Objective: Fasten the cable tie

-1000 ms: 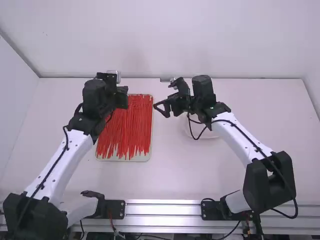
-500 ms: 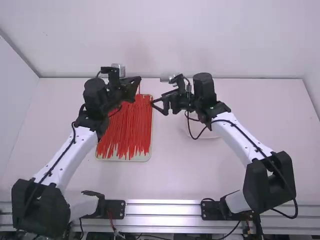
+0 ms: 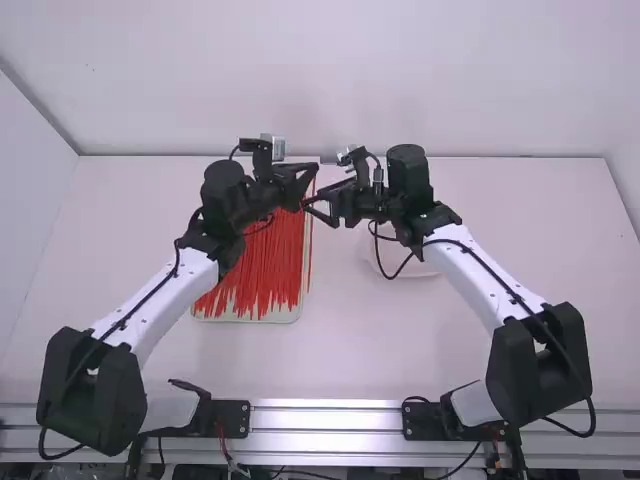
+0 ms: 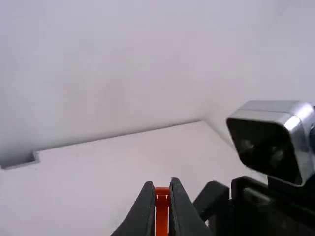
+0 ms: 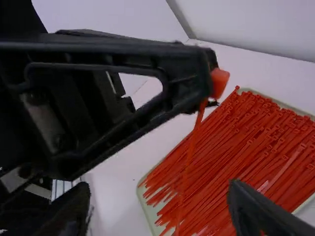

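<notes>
Orange-red plastic cable tie: it's up in the air above the far end of the tray. Its head is pinched between the pressed-together fingers of the left gripper, and the strap dangles down toward the pile. In the left wrist view we get just a sliver of orange between the two black fingertips.

The right gripper sits just beside it, facing the left one. Its jaws are spread wide with nothing in them, near the tie's head but apart from it.

Around them, we've got a flat cream tray on the white table, loaded with a heap of loose orange-red ties. A small grey bracket sits at the table's back edge. The right arm's silver-and-black wrist camera blocks one corner of the left wrist view. The left gripper's black frame covers a big chunk of the right wrist view.

Hard to make out:
- There's a pale rounded shape under the right arm, too faint for us to identify.
</notes>
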{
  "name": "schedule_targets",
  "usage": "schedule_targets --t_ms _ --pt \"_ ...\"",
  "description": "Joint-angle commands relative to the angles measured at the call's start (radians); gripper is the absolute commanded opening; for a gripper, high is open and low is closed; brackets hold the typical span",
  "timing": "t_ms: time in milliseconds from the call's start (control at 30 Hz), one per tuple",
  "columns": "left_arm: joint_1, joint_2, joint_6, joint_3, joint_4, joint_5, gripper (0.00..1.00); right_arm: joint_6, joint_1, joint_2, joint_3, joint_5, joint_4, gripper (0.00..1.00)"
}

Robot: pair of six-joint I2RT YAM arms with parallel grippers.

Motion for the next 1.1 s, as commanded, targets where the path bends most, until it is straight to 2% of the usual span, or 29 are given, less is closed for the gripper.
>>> schedule_targets --t_ms 0,33,67,233,567,800,867,967,1033,1067 --pt "0.004 -0.003 0.003 0.024 -0.005 -0.008 0.02 0.004 -0.001 0.008 0.030 -0.011 0.003 0.59" --pt "0.003 -0.003 -0.003 0.029 -0.009 -0.009 0.02 0.004 -0.001 0.008 0.030 -0.014 0.002 0.51" --pt "0.003 -0.003 -0.006 0.031 -0.011 -0.009 0.02 0.004 -0.001 0.008 0.030 -0.014 0.002 0.48" --pt "-0.002 -0.003 -0.025 0.034 0.007 -0.008 0.02 0.004 -0.001 0.008 0.030 -0.013 0.001 0.42" --pt "-0.014 -0.003 -0.040 0.034 0.032 -0.008 0.02 0.004 -0.002 0.008 0.030 -0.010 0.003 0.15" --pt "-0.016 -0.003 -0.060 0.034 0.055 -0.001 0.02 0.004 -0.002 0.008 0.030 -0.010 0.004 0.13" --pt "-0.016 -0.003 -0.060 0.034 0.058 -0.001 0.02 0.004 -0.002 0.008 0.030 -0.010 0.004 0.29" --pt "-0.016 -0.003 -0.082 0.034 0.058 0.000 0.02 0.004 -0.002 0.008 0.030 -0.010 0.005 0.32" --pt "-0.016 -0.003 -0.086 0.034 0.058 0.001 0.02 0.004 -0.002 0.008 0.030 -0.010 0.005 0.30" --pt "-0.016 -0.003 -0.084 0.034 0.058 -0.001 0.02 0.004 -0.002 0.008 0.030 -0.010 0.005 0.25"
